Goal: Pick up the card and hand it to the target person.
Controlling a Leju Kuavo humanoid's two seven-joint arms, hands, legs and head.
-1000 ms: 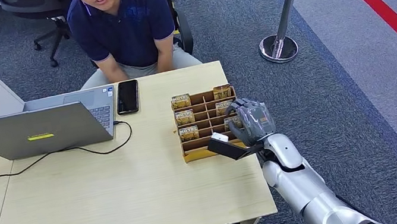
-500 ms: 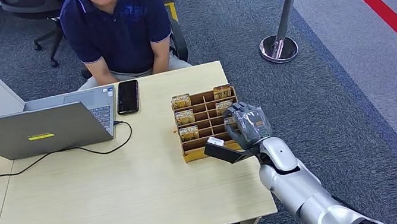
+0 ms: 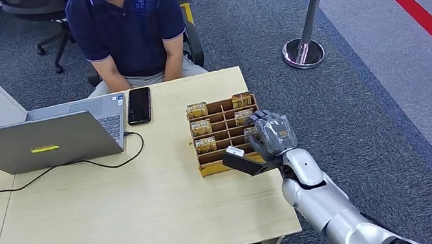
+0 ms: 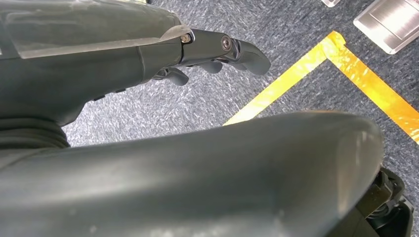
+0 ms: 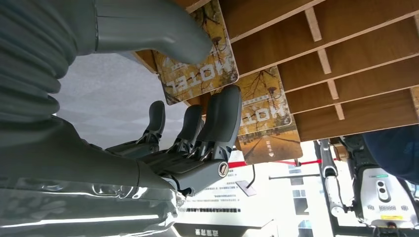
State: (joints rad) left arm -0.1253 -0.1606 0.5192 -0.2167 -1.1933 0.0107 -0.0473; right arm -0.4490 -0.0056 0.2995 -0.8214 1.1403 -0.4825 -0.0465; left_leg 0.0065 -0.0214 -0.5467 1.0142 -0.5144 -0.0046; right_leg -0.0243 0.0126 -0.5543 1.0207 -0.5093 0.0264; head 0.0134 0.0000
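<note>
The right hand [image 3: 271, 134] is at the near right corner of the card rack [image 3: 226, 135] on the table [image 3: 116, 210], its thumb and fingers [image 5: 225, 116] open around a hotel card [image 5: 195, 74] in its slot. The left hand [image 4: 148, 54] hangs relaxed, holding nothing. A person [image 3: 128, 31] sits across the table.

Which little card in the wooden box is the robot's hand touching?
The card by the right hand's thumb, in the rack's right column nearest the robot. The other cards stand untouched.
</note>
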